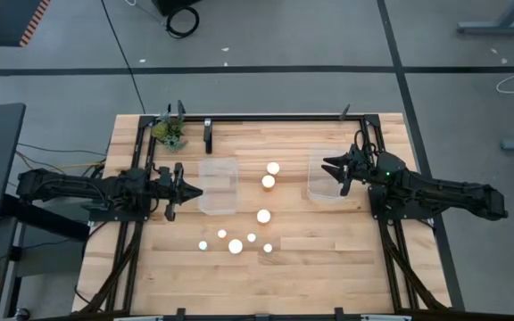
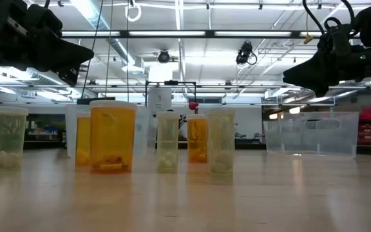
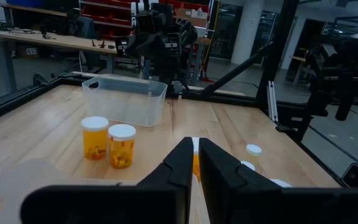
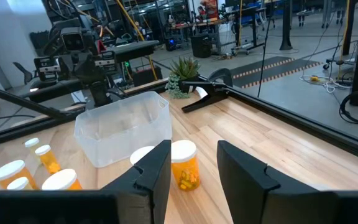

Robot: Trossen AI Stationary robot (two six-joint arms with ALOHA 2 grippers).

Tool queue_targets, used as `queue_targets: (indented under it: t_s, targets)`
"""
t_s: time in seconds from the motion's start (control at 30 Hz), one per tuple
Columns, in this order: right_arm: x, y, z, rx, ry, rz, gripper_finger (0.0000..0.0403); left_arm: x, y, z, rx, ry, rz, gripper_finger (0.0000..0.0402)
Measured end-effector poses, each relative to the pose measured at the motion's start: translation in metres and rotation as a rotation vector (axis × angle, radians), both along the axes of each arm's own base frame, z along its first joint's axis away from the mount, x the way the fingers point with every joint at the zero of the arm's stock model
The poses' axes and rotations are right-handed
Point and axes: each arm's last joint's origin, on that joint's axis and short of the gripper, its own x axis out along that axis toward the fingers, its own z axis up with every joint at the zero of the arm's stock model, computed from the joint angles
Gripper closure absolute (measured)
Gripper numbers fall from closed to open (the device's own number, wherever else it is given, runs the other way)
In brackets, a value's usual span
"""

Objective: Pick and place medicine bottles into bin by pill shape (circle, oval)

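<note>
Left gripper (image 1: 188, 190) hovers beside left clear tub (image 1: 219, 185), fingers nearly closed, thin gap only, nothing held. Right gripper (image 1: 332, 165) hangs over right clear tub (image 1: 327, 176), fingers parted, empty. Medicine bottles (image 1: 263, 216) all stand upright on table (image 1: 328, 259) between and in front of tubs; none binned.

Risks, as judged:
- Front cluster stands close together; descending fingers likely to topple neighbour.
- Pill shape barely legible through amber walls; wrong-bin sorting probable.
- Both arms reaching centre bottles together: collision hazard.
</note>
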Motion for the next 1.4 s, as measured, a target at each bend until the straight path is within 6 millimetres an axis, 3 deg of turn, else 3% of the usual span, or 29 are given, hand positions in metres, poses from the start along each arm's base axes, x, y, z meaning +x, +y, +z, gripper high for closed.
queue_targets:
  t_s: [0.63, 0.83, 1.17, 1.4]
  targets:
    - [0.0, 0.0, -0.0001, 0.001, 0.0, 0.0, 0.0266, 0.0, 0.0, 0.0, 0.0, 0.0, 0.0, 0.037]
    - [0.0002, 0.0004, 0.0018, 0.291, -0.117, 0.001, 0.0266, 0.0, 0.0, 0.0, 0.0, 0.0, 0.0, 0.0376]
    - [0.0001, -0.0008, 0.0011, 0.402, -0.156, -0.046, 0.0266, 0.0, 0.0, 0.0, 0.0, 0.0, 0.0, 0.0367]
    - [0.0039, -0.0007, -0.0012, 0.296, -0.066, -0.001, 0.0266, 0.0, 0.0, 0.0, 0.0, 0.0, 0.0, 0.0376]
